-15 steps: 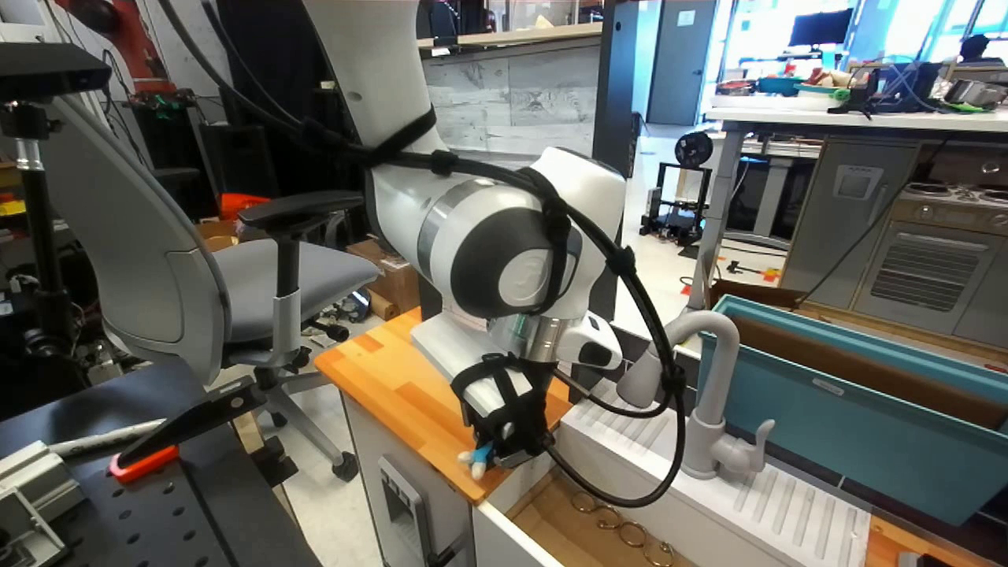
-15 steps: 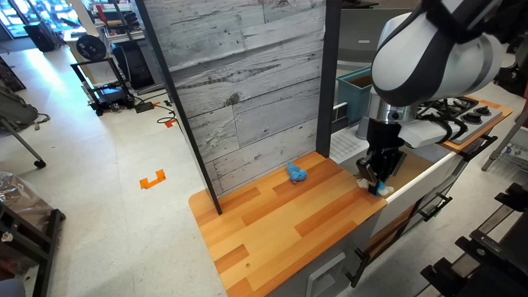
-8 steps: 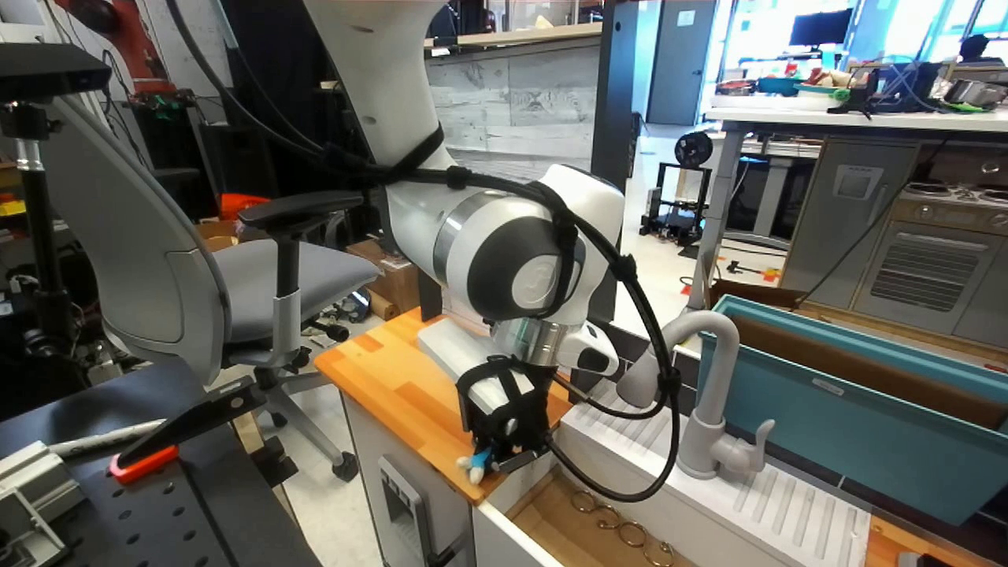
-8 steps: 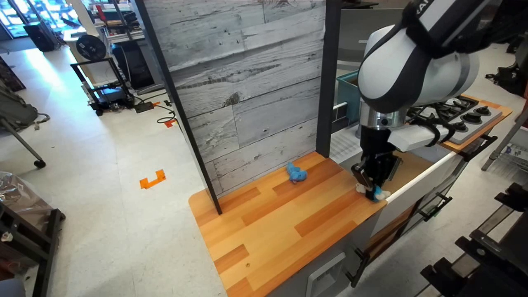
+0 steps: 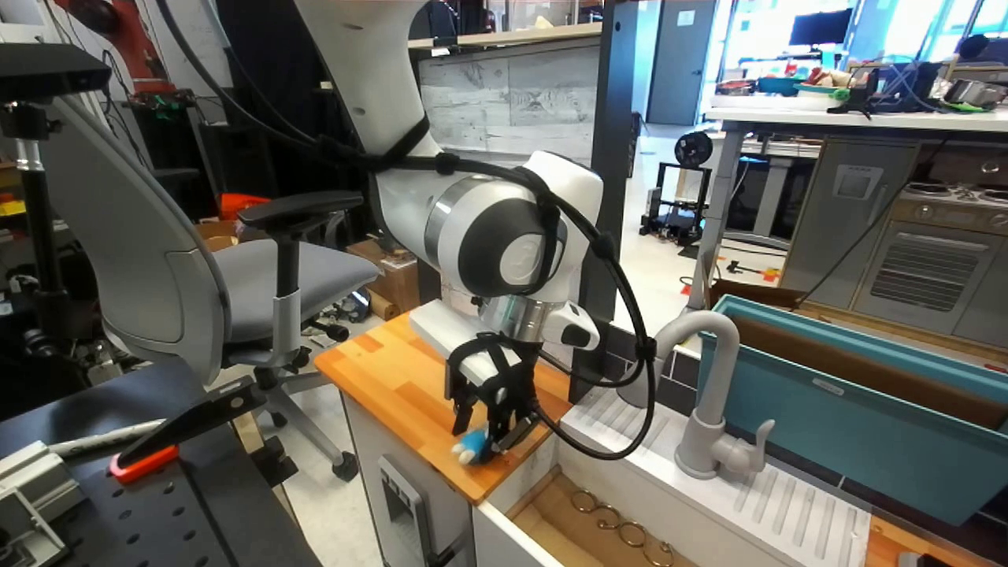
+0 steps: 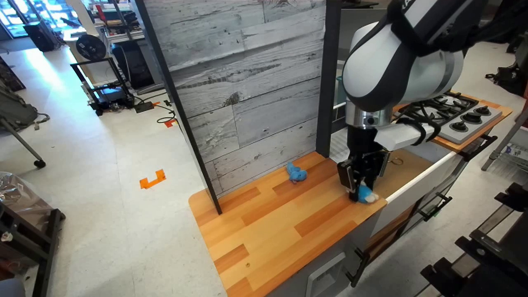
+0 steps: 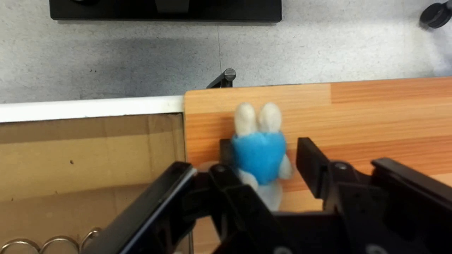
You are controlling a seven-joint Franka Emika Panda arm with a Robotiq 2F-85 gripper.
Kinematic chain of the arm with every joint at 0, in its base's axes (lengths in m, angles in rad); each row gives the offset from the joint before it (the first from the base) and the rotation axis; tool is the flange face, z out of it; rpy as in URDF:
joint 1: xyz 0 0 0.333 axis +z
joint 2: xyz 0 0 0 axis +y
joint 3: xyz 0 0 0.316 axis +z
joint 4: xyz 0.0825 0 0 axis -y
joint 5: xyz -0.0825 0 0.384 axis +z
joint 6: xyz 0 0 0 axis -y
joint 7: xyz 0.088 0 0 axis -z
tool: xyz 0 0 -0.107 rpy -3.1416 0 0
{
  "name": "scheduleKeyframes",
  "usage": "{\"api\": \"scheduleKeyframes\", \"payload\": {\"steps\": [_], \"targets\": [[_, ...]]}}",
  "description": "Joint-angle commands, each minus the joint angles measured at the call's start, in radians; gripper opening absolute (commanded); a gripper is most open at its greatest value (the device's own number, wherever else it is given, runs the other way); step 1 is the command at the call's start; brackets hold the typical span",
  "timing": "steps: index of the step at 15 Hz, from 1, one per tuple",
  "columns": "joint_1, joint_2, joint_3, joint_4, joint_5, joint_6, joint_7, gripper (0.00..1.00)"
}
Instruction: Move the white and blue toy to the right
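Note:
The white and blue toy [image 7: 260,155], with pale rounded ends and a blue middle, lies on the wooden counter close to its front corner by the sink. It also shows in both exterior views [image 5: 471,446] [image 6: 365,194]. My gripper [image 7: 265,151] is low over it, with its fingers apart on either side. In the wrist view the toy sits against or very near the left finger, and a gap of bare wood separates it from the right finger. The toy's lower end is partly hidden by the gripper. The gripper also shows in an exterior view [image 6: 361,189].
A darker solid blue toy [image 6: 297,173] lies on the counter [image 6: 280,218] by the grey wood-look panel [image 6: 255,82]. The sink basin [image 7: 88,158] with metal rings adjoins the counter. A faucet [image 5: 713,378] and a teal planter [image 5: 835,402] stand behind it. A stove top [image 6: 466,119] is beyond.
The gripper has moved away from the sink, further over the counter, and the toy has shifted the same way. The fingers look more spread now.

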Motion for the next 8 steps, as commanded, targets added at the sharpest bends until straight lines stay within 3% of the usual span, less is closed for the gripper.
{"api": "scheduleKeyframes", "payload": {"steps": [1, 4, 8], "targets": [[0.015, -0.045, 0.011, -0.021, -0.007, -0.021, 0.005, 0.82], [0.025, -0.113, 0.012, -0.080, 0.002, -0.047, 0.026, 1.00], [0.025, -0.235, 0.020, -0.166, 0.030, -0.172, 0.076, 1.00]]}}
